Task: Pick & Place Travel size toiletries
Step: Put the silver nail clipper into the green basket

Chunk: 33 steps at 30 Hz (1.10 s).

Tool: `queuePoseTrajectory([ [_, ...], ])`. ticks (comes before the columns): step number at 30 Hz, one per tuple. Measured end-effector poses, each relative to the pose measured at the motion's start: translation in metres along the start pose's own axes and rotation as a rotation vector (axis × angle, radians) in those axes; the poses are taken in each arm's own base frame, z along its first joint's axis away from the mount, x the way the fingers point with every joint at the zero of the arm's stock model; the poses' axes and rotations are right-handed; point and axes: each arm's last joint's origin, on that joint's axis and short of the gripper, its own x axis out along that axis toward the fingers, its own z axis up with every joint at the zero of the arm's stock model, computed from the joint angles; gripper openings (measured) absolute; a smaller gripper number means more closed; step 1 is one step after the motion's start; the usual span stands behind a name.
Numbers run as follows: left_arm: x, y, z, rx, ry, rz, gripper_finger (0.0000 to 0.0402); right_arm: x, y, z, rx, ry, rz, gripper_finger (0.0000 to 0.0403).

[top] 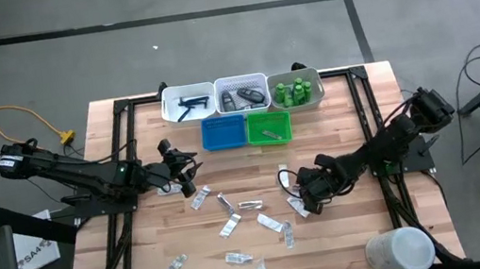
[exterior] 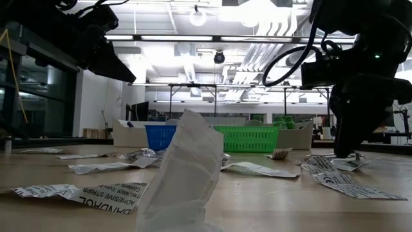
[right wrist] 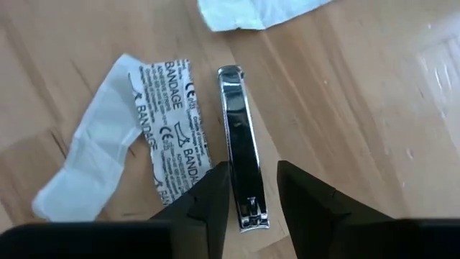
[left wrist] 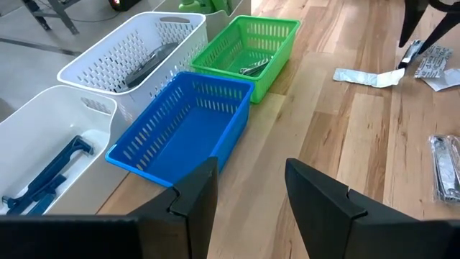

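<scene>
The wooden tabletop (top: 145, 263) has a big white cylindrical container (top: 399, 251) at its front right corner. Along the back edge sit three white trays (top: 242, 95), with a blue tray (top: 223, 133) and a green tray (top: 269, 127) just in front of them. The left gripper (top: 186, 169) hovers near the blue tray with its fingers apart and nothing between them. The right gripper (right wrist: 248, 194) is down at the tabletop toward the right side, fingers either side of a shiny nail clipper (right wrist: 239, 151); can't tell if they actually pinch it. A bandage packet (right wrist: 172, 119) lies just beside the clipper. More flat packets (top: 237, 213) are scattered over the middle and front of the tabletop.
</scene>
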Motion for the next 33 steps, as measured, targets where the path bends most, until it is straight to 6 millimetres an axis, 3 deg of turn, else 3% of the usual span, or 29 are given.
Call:
queuePoseTrajectory([
  [11,0.0,0.0,0.0,0.0,0.0,0.0,0.0161,0.001,-0.002,0.002,-0.128,0.018,0.015,0.0094],
  [21,0.0,0.0,0.0,0.0,0.001,-0.001,0.0161,0.008,-0.011,0.007,0.004,0.045,0.048,0.0093],
  [27,0.0,0.0,0.0,0.0,0.001,-0.005,0.0161,0.008,-0.012,0.007,-0.069,0.048,0.044,0.0093],
  [33,0.0,0.0,0.0,0.0,0.001,-0.005,0.0161,0.008,-0.016,0.009,-0.105,0.061,0.032,0.0051],
])
